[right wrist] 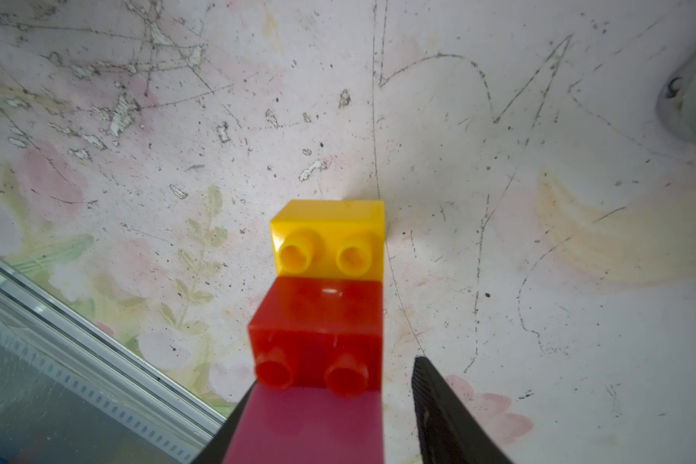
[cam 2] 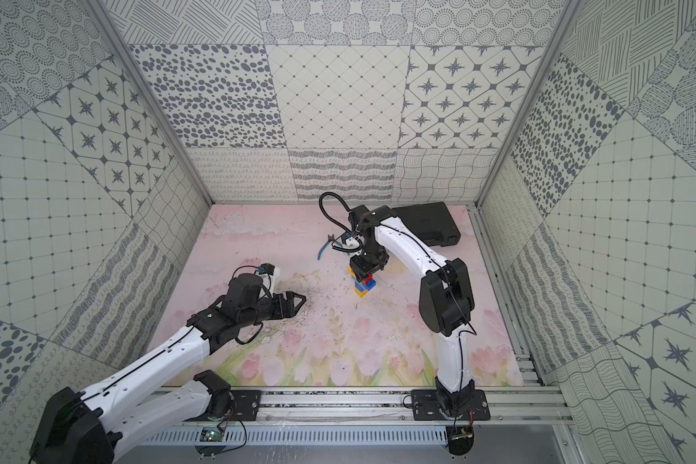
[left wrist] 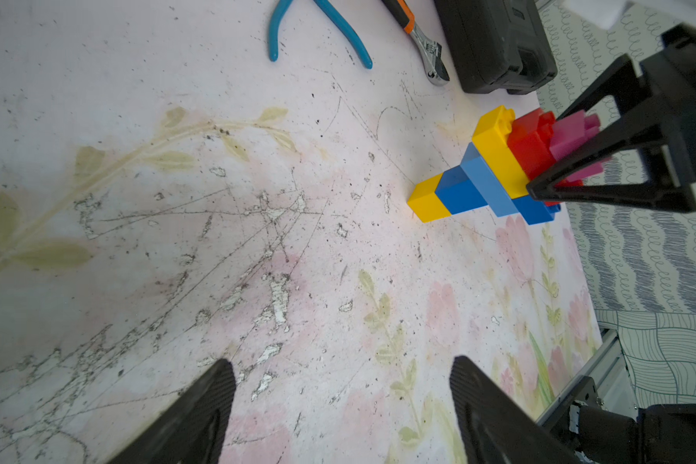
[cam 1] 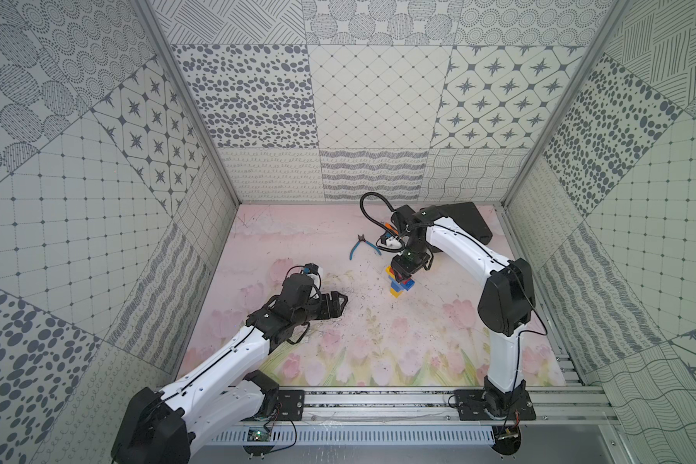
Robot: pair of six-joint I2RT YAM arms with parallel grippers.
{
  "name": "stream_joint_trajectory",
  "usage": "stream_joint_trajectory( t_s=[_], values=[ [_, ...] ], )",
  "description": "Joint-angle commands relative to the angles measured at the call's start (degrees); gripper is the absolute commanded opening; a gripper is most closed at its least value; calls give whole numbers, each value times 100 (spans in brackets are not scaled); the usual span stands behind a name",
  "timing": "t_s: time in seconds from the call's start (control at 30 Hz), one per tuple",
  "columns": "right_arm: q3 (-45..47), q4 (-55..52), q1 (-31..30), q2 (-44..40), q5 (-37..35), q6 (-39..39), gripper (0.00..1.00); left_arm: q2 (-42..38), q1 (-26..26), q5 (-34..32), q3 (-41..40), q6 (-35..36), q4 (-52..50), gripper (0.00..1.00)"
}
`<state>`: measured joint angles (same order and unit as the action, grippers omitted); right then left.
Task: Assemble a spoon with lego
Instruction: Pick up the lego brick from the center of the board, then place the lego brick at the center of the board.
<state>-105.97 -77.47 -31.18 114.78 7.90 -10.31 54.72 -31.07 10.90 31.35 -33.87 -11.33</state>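
Well, the spoon [cam 1: 402,286] stood on its yellow handle tip near the middle of the counter [cam 1: 322,241]. The right jaws straddled its pink head, parted, with one side clear of it. The left jaws, well apart at nine o'clock, gaped wide and empty.

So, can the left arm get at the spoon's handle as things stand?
Probably yes. The left gripper is open, and only bare table lies between it and the yellow handle end of the spoon. The right gripper is at the head, so it should not block.
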Motion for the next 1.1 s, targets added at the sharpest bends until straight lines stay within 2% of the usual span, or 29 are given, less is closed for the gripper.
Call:
stream_joint_trajectory(
  t_s=[0.0, 0.17, 0.37, 0.67, 0.8, 1.07],
  values=[
    [124, 199, 66, -155, 331, 38, 54, -58, 4, -130, 74, 176, -127, 86],
    [324, 462, 245, -241, 923, -10, 48, -97, -4, -161, 97, 192, -220, 86],
    [723, 847, 523, -384, 1657, 30, 35, -194, 4, -236, 180, 242, -443, 86],
    [1594, 1743, 927, -618, 3199, 117, 36, -299, -4, -324, 310, 273, -726, 86],
    [2012, 2412, 974, -582, 3917, 327, 40, -374, 0, -363, 367, 271, -859, 87],
    [2712, 3547, 1004, -278, 4787, 714, 45, -502, 3, -411, 493, 249, -1091, 87]
  ],
)
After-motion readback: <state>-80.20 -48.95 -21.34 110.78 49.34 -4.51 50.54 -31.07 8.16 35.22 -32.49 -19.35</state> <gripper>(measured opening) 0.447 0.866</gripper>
